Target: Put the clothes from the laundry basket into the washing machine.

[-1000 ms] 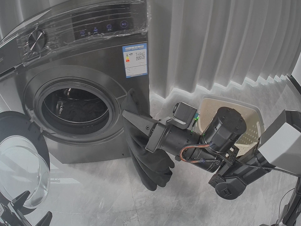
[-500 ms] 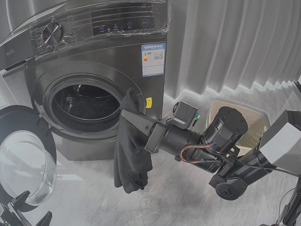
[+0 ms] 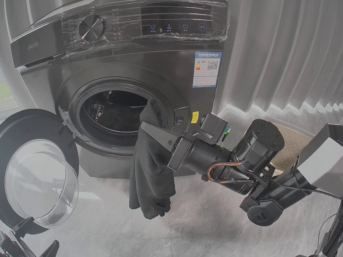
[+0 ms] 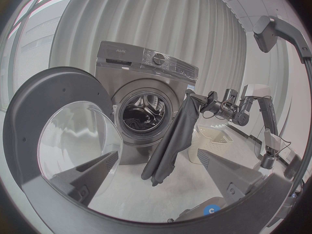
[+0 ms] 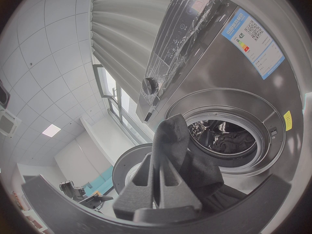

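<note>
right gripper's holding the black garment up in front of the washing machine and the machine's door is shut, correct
Not quite. The right gripper does hold the black garment up in front of the washing machine, but the door is open, not shut. The head view shows it swung wide to the robot's left, leaving the round opening uncovered.

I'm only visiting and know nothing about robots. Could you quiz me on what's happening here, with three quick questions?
1. True or false: the washing machine has its door shut.
2. What does the right gripper hold? A) a white towel B) a dark garment C) nothing
3. Fill in: some dark clothes lie inside the machine's ____.
Key: 1 false; 2 B; 3 drum.
</note>
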Controlling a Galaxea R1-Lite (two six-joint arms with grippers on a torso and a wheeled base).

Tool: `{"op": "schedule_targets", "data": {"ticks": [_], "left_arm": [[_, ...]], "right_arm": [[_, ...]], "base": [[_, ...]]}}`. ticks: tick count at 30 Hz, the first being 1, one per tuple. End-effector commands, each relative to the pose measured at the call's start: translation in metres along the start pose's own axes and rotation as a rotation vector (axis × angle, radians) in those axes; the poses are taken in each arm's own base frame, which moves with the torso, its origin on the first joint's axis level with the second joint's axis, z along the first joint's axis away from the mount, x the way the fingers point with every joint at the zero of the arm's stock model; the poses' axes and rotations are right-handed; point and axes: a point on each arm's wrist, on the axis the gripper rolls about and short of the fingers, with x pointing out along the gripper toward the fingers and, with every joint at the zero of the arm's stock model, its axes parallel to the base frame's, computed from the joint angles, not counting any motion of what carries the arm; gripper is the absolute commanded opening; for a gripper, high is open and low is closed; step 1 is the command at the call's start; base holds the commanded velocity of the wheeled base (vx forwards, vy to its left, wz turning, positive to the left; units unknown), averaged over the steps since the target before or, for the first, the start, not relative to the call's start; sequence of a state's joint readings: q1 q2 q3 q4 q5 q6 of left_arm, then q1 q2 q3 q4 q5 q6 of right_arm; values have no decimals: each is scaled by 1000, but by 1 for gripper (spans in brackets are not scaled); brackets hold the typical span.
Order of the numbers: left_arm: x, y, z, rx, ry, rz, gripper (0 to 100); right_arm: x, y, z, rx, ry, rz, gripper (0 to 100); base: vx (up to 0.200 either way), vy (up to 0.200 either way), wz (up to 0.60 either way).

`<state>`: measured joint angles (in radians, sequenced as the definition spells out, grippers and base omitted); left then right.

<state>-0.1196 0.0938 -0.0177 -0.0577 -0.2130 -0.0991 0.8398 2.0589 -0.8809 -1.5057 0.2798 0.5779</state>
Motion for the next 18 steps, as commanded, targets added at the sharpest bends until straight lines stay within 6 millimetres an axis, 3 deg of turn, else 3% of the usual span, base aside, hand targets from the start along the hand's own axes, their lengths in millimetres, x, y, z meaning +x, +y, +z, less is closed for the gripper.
{"op": "schedule_targets", "data": {"ticks": [1, 9, 15, 18], "left_arm": [[1, 1, -4, -3, 13, 1, 100], [1, 1, -4, -3, 13, 1, 100], [1, 1, -4, -2, 13, 1, 100], [1, 1, -4, 0, 13, 1, 100]], "right_arm": [[-1, 0, 1, -8, -1, -1, 0], [-2, 3, 0, -6, 4, 1, 0], [-4, 2, 3, -11, -1, -4, 0], [-4, 3, 4, -12, -4, -3, 0]], "base": [[0, 0, 0], [0, 0, 0], [0, 0, 600], [0, 0, 0]]}}
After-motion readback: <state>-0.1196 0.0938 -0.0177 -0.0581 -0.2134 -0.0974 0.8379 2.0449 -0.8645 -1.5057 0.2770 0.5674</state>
